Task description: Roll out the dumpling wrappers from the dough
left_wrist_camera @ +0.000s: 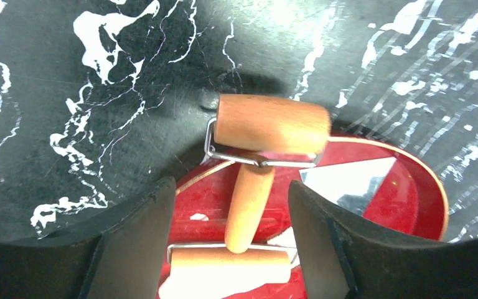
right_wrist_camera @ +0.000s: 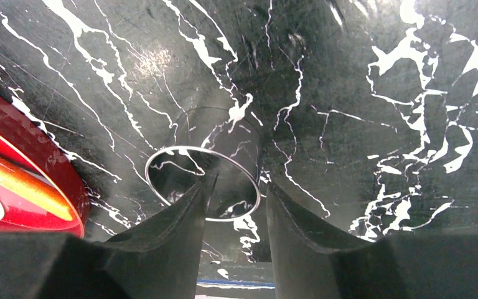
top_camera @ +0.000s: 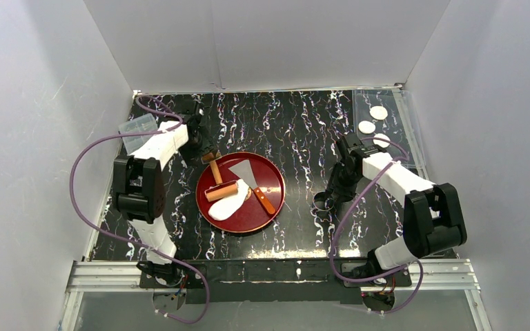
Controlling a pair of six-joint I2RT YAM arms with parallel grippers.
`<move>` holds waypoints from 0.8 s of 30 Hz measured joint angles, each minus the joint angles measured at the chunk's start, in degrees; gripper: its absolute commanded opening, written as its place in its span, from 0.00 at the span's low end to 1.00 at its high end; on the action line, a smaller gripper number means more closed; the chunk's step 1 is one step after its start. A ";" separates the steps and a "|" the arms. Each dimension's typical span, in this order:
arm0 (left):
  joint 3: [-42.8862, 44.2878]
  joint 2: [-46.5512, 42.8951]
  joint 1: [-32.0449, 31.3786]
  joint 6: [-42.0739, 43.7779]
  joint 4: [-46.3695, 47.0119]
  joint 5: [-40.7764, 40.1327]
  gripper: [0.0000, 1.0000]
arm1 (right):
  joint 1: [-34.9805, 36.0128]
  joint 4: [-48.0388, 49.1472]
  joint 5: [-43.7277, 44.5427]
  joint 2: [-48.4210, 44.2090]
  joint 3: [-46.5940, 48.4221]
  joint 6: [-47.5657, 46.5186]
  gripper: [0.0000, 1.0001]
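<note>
The dough (top_camera: 228, 205) lies as a white oblong on the red plate (top_camera: 270, 207). A wooden double-ended roller (top_camera: 218, 183) rests on it, one barrel (left_wrist_camera: 230, 265) on the dough (left_wrist_camera: 180, 291), the other (left_wrist_camera: 271, 123) over the plate's rim. My left gripper (left_wrist_camera: 230, 187) is open astride the roller's handle (left_wrist_camera: 249, 202), gaps on both sides. Three dumpling wrappers (top_camera: 366, 127) lie at the back right. My right gripper (right_wrist_camera: 239, 187) is open at the metal ring (right_wrist_camera: 162, 159), one finger inside it, the other outside. In the top view both grippers (top_camera: 208, 156) (top_camera: 329, 195) are low.
A metal scraper (top_camera: 248, 176) with an orange handle lies on the plate beside the roller. A clear plastic tub (top_camera: 138, 131) sits at the back left. The wrappers lie on a clear sheet (top_camera: 393, 103). White walls close in three sides.
</note>
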 measured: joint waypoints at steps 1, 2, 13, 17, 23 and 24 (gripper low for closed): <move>0.22 -1.09 0.00 0.63 -0.11 -0.02 0.65 | 0.11 0.37 -0.02 0.48 -0.04 -0.07 0.41; 0.44 -2.47 0.00 1.33 -0.31 -0.09 0.65 | 0.26 0.81 -0.04 0.81 -0.09 -0.24 0.38; -2.25 -13.70 0.04 11.02 -1.40 -1.01 0.70 | 2.75 2.23 2.21 5.90 0.35 -3.54 0.01; -3.15 -10.99 0.04 16.76 -0.28 -0.83 0.81 | 3.10 2.21 3.13 5.84 0.55 -4.46 0.01; 3.30 -1.25 0.04 25.22 -2.19 -0.26 0.75 | 3.15 1.86 3.52 5.49 0.57 -5.18 0.01; 4.13 -0.26 0.04 25.38 -2.47 0.15 0.69 | 3.15 1.75 3.61 5.35 0.57 -5.27 0.01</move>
